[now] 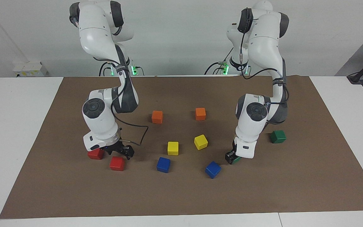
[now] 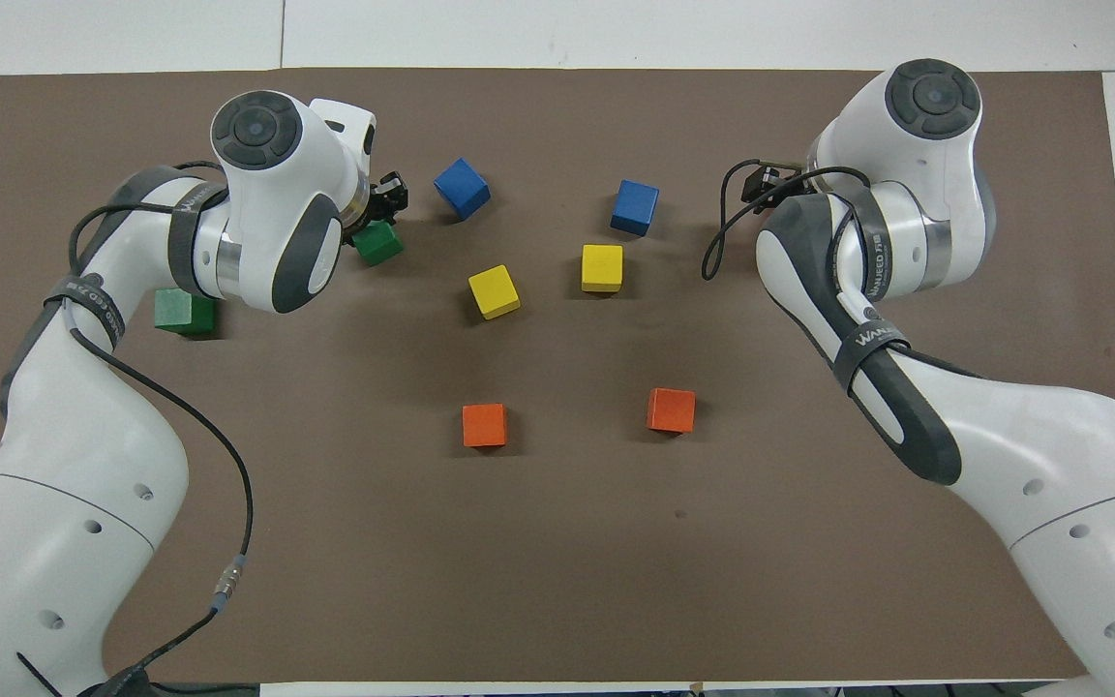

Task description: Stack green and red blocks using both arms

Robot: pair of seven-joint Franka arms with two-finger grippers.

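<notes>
Down at the counter (image 1: 181,195), the left pincer (image 1: 232,157) sits at one green block (image 1: 236,159), though whether it is clamped on it I cannot tell; the other green block (image 1: 278,136) lies nearer the robots. The right pincer (image 1: 123,151) is raised beside two red blocks (image 1: 95,154) (image 1: 117,163), the opening of its jaws unreadable, neither block stacked.

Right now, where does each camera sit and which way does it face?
Facing view: high across the table, looking at the robots; both arms show, left gripper at a green block, right gripper beside two red blocks.
Overhead view: above the robots' end, looking forward and down; arms enter from the bottom.
Shared: brown mat, yellow cubes.
</notes>
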